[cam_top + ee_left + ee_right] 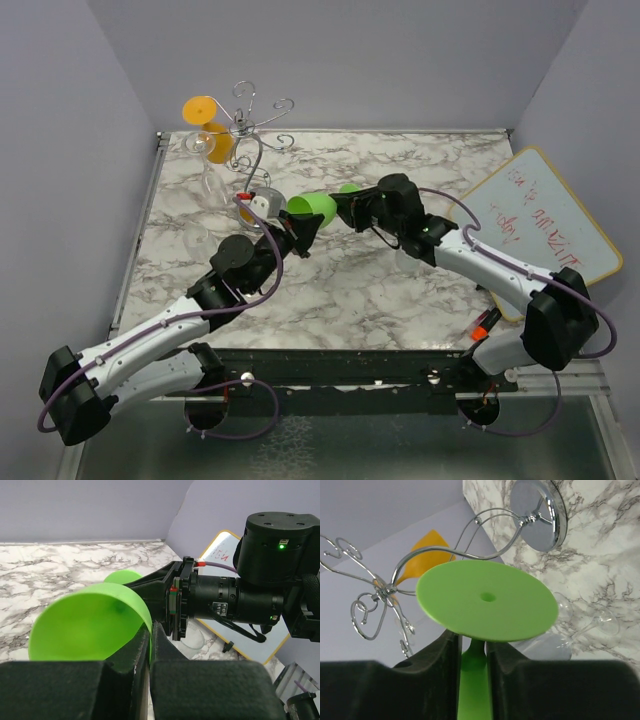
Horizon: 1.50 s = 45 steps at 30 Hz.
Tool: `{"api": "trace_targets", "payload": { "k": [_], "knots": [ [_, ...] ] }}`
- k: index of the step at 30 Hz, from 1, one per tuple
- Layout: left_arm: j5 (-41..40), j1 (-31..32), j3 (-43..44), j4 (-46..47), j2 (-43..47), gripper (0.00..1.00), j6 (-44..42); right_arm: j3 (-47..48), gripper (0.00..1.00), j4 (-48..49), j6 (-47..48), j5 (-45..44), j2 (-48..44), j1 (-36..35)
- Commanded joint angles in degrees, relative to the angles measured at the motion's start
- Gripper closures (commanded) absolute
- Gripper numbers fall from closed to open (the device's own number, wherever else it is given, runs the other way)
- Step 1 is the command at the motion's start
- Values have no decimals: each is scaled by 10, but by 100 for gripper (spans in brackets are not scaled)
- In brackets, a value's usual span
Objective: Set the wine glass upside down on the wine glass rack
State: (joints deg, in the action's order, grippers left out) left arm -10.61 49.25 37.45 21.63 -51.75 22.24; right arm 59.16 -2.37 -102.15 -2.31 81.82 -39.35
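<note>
A green wine glass is held level above the table's middle, between both grippers. My left gripper is shut on the rim of its bowl, with the bowl wall pinched between the fingers. My right gripper is closing on the stem, just under the round foot. The wine glass rack stands at the back left, with its shiny base and spiral arms showing in the right wrist view. An orange glass hangs upside down on it.
A clear glass lies on the marble table near the rack's base. Another clear glass lies under the right wrist. A whiteboard leans at the right edge. Purple walls close in the back and both sides.
</note>
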Motion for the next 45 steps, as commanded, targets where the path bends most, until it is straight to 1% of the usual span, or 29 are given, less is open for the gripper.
{"api": "trace_targets", "payload": {
  "k": [1,4,5,6,8,10,13,15,18,21,25,27,30,31,34,37,40,43,45],
  "knots": [
    [-17,1,-10,29,13,100,3,21,77,27,-10,42,20,-3],
    [-23,1,-16,29,17,99,11,15,90,39,-9,38,16,-3],
    [-25,1,-18,29,18,94,11,11,98,40,-10,36,13,-3],
    [-26,1,-20,29,19,87,11,8,99,40,-9,36,10,-3],
    [-28,1,-27,29,21,74,14,3,100,37,-6,29,1,-3],
    [-31,1,-30,28,23,56,23,0,100,26,10,6,-11,-3],
    [-28,1,-22,7,33,36,44,-12,100,28,49,-27,-36,-2],
    [-51,1,14,-65,38,27,70,-23,100,40,110,-47,-57,1],
    [-76,1,72,-179,29,20,113,-40,99,40,170,-83,-89,2],
    [-63,1,113,-244,22,16,131,-45,99,41,253,-112,-121,3],
    [-52,1,141,-271,30,7,136,-63,100,66,364,-139,-160,3],
    [-43,1,156,-276,33,2,129,-83,100,108,434,-135,-183,3],
    [-19,1,183,-280,28,1,121,-135,99,208,558,-102,-222,3],
    [-12,1,191,-281,24,1,122,-147,100,229,586,-99,-235,3],
    [-1,1,192,-250,26,1,148,-150,100,235,673,-85,-258,3],
    [20,1,179,-207,28,1,174,-150,100,248,774,-30,-274,3],
    [47,1,186,-190,13,1,199,-158,100,267,877,28,-295,2],
    [75,1,203,-179,-5,2,224,-162,99,272,952,77,-311,3],
    [96,1,197,-136,-8,3,232,-166,99,278,996,101,-321,2]
  ]
}}
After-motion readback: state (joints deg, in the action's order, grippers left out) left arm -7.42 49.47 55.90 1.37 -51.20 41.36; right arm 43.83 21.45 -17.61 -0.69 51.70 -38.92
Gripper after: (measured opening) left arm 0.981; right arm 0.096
